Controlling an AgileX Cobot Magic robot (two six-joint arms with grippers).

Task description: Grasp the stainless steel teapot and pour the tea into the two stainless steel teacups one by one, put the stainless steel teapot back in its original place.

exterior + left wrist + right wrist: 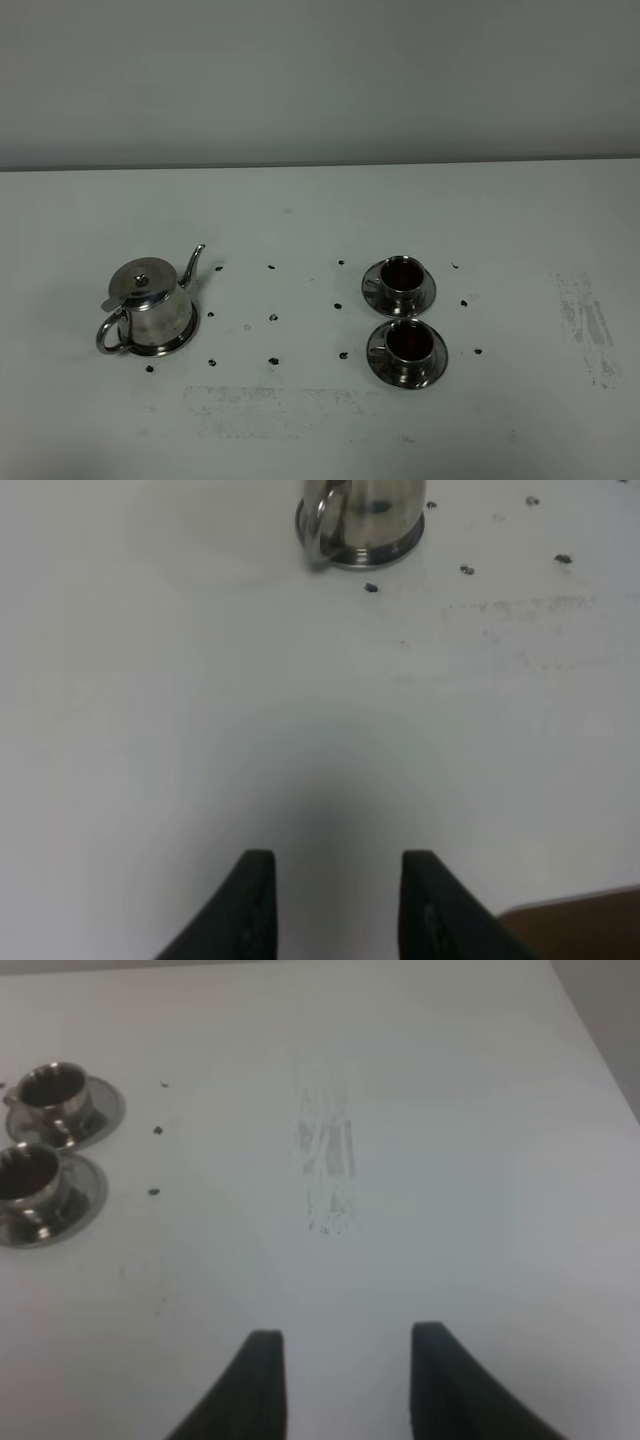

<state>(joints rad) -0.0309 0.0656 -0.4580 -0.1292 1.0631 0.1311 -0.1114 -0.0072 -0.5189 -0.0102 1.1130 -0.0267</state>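
Note:
The stainless steel teapot (150, 307) stands upright on the white table at the left, lid on, spout toward the cups, loop handle to the left. It also shows in the left wrist view (358, 518), far from my left gripper (335, 905), which is open and empty. Two steel teacups on saucers stand right of centre, one behind (401, 280) and one in front (407, 347), both holding dark liquid. They show in the right wrist view (52, 1091) (28, 1184), well away from my right gripper (345, 1385), which is open and empty. Neither gripper shows in the exterior high view.
Small black dots (273, 318) mark the table around the teapot and the cups. Scuffed grey patches lie at the right (588, 325) and near the front (262, 407). The table's brown edge shows in the left wrist view (575, 928).

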